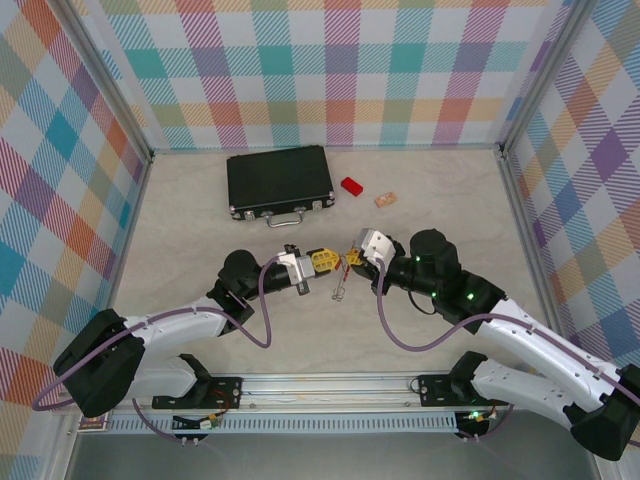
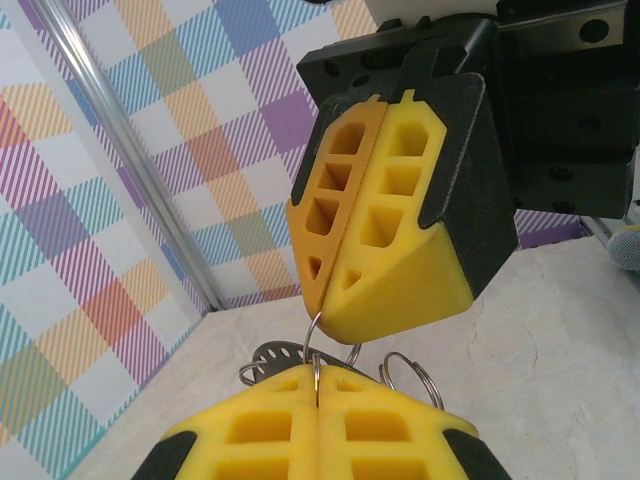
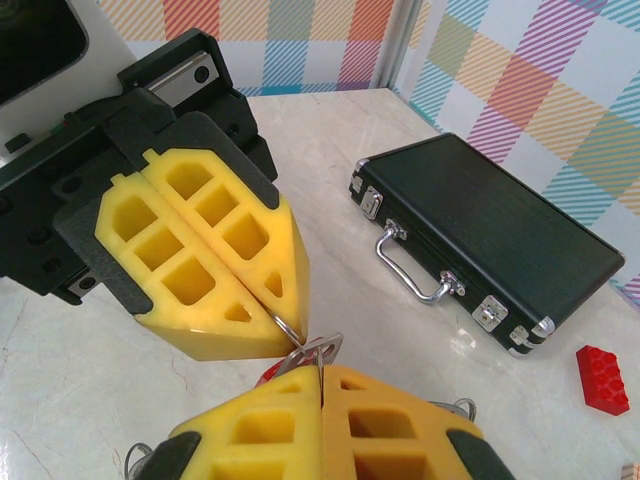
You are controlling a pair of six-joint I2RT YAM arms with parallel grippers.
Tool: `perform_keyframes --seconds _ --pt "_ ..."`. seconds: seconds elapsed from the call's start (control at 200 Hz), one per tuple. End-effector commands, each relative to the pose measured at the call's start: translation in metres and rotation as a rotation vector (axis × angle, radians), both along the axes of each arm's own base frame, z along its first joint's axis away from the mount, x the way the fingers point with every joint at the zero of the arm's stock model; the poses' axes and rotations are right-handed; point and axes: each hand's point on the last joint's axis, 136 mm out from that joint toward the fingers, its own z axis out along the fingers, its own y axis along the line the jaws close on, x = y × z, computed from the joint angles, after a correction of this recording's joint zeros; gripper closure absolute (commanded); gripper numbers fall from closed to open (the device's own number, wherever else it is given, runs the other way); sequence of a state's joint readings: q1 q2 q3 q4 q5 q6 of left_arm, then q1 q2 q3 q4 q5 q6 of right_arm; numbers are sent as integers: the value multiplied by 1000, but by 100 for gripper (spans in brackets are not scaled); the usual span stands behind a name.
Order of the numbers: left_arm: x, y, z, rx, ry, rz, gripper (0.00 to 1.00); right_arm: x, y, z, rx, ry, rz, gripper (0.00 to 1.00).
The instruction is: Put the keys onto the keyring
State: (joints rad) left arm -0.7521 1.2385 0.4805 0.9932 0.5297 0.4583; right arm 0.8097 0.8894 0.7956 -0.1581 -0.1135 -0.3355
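Two pincers meet over the middle of the pale counter (image 1: 190, 225). The left pincer (image 1: 322, 262) has its yellow pads pressed together on one thin silver wire keyring (image 1: 340, 285), which hangs between the two tips above the counter. The right pincer (image 1: 352, 258) is likewise closed, nipping a flat silver metal piece (image 3: 318, 348); whether that is a key or part of the ring cannot be told.

Farther back lie one black rectangular case with a silver handle (image 1: 279, 180), one red rectangular block (image 1: 351, 186) and one small tan block (image 1: 385, 200). The case is shut, so its contents are hidden.

The left wrist view shows the wire entering the left pads and two small wire loops (image 2: 410, 375) flanking them. The right wrist view shows a scrap of red (image 3: 268, 372) beside the right pads.
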Motion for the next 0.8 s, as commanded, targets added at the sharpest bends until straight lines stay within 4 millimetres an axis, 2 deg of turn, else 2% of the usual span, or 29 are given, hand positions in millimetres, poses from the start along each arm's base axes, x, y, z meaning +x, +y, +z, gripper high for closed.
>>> perform_keyframes --seconds 0.0,0.335,0.795 --pt "-8 -1 7 -10 -26 -18 100 2 3 18 48 -23 6 100" --pt "-6 1 8 -13 -29 -2 100 -2 6 13 37 -10 36 100" --pt "-1 5 7 -7 -46 42 100 -1 2 17 45 -31 18 100"
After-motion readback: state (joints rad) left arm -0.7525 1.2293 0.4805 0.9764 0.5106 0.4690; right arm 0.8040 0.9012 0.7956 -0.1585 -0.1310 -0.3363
